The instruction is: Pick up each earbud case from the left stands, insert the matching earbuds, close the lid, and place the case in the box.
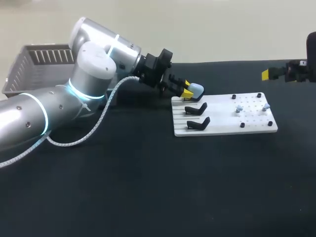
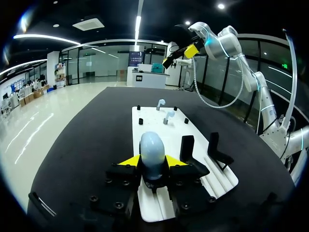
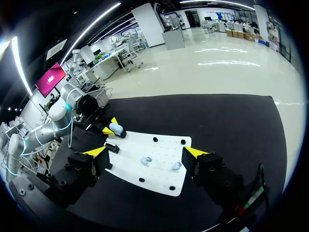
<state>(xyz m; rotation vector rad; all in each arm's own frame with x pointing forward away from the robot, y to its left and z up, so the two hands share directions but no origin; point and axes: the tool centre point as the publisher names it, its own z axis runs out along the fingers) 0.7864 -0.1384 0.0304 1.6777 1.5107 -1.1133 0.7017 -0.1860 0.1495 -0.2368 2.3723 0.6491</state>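
A pale blue earbud case (image 1: 196,89) (image 2: 153,152) sits on the rearmost stand of the white board (image 1: 222,126). My left gripper (image 1: 187,92) (image 2: 152,162) is shut on it, one yellow tip pressing each side. Two empty black stands (image 1: 196,108) (image 1: 198,123) are in front of it. Two pale blue earbuds (image 1: 239,108) (image 1: 266,106) stand on pegs at the board's right half. My right gripper (image 1: 284,71) (image 3: 146,152) hangs open and empty above the table's far right, looking down on the board (image 3: 159,169), the earbuds (image 3: 145,160) and the case (image 3: 117,129).
A grey slatted basket (image 1: 39,64) stands at the table's back left, behind my left arm. Small black pegs (image 1: 242,125) mark the right half of the board. Dark tabletop (image 1: 148,187) stretches in front of the board.
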